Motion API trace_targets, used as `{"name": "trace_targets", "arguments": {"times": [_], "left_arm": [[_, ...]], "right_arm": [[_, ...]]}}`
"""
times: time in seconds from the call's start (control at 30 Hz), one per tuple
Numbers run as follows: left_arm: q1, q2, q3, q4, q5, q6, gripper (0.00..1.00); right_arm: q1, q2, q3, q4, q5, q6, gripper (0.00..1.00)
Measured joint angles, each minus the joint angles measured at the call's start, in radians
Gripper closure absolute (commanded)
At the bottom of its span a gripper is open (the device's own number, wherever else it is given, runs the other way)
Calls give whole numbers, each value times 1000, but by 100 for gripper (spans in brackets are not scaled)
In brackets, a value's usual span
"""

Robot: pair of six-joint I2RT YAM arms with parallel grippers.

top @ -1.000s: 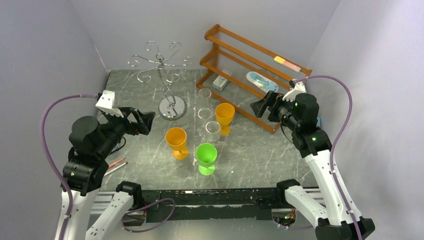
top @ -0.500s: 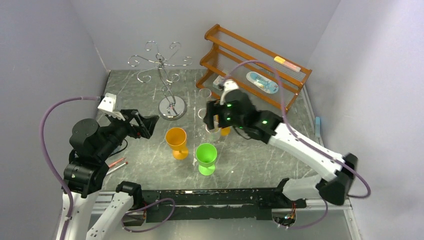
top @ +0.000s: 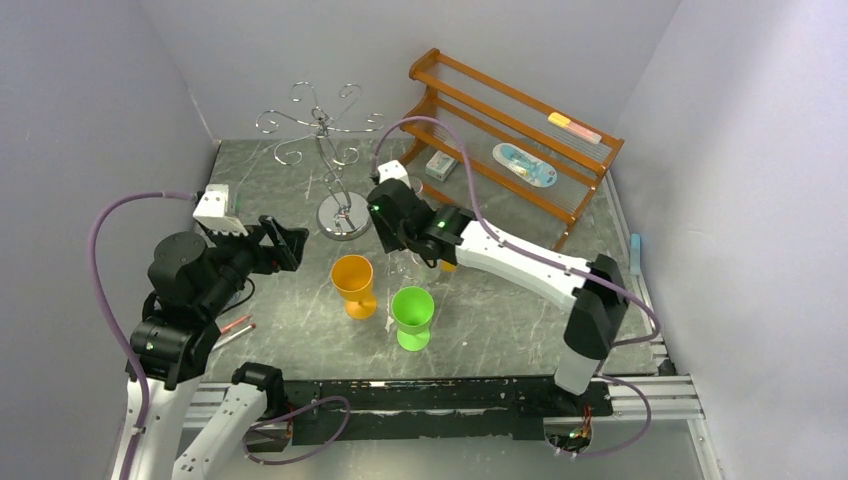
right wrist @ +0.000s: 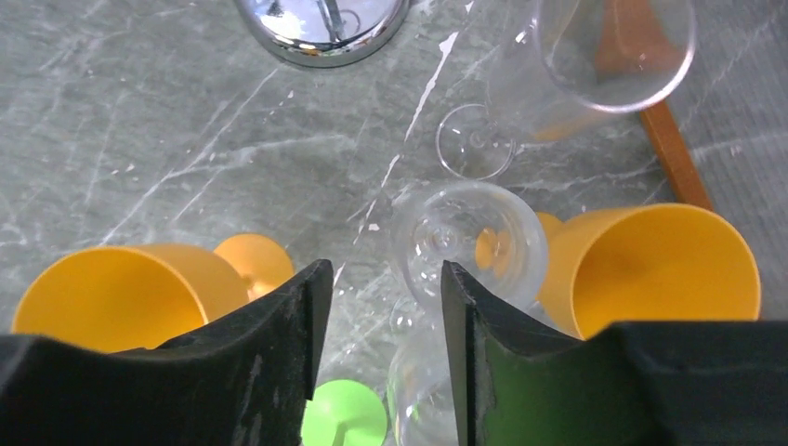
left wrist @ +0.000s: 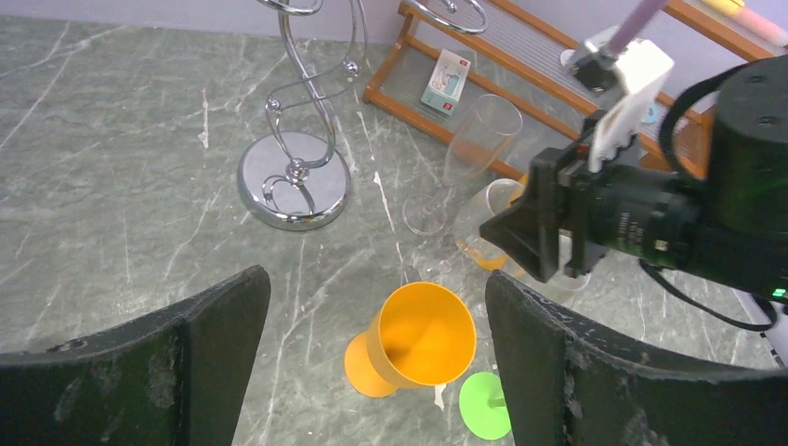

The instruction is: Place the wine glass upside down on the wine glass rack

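The silver wire wine glass rack (top: pixel 330 140) stands at the back left on its round mirrored base (left wrist: pixel 294 181), which also shows in the right wrist view (right wrist: pixel 321 23). Three clear glasses stand mid-table: a tall flute (right wrist: pixel 613 46), a round wine glass (right wrist: pixel 469 242) seen from above, and a third (right wrist: pixel 423 390). My right gripper (right wrist: pixel 386 269) is open and low over them. The third glass sits below its fingers, with nothing between them. My left gripper (left wrist: pixel 374 277) is wide open and empty, above the table to the left of the cups.
An orange cup (top: pixel 352 280) and a green cup (top: pixel 412 312) stand in front of the glasses. A second orange cup (right wrist: pixel 650 269) is beside the wine glass. A brown wooden two-tier shelf (top: pixel 500 120) stands back right. Red pens (top: pixel 232 328) lie near left.
My right arm has swung from beside the wooden shelf across to the centre, over the clear glasses. My left gripper has shifted only slightly.
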Motion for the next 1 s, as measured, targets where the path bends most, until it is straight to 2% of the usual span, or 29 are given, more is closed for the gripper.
{"name": "trace_targets", "arguments": {"times": [0.13,0.23,0.33,0.37,0.53,0.67,1.0], "left_arm": [[0,2,0,-2,0,-11,11],[0,8,0,-6,0,-23,11],[0,13,-7,-8,0,-35,12],[0,13,-12,-8,0,-40,12],[0,16,-28,-16,0,-69,13],[0,16,-33,-24,1,-113,5],[0,19,-10,-47,38,-294,3]], "right_arm": [[0,79,44,-1,9,-30,63],[0,129,63,-5,11,-45,78],[0,153,73,-7,11,-54,97],[0,153,77,-7,5,-52,100],[1,151,75,-6,7,-63,100],[1,107,27,29,-6,-73,100],[1,-269,-250,313,-172,-80,100]]}}
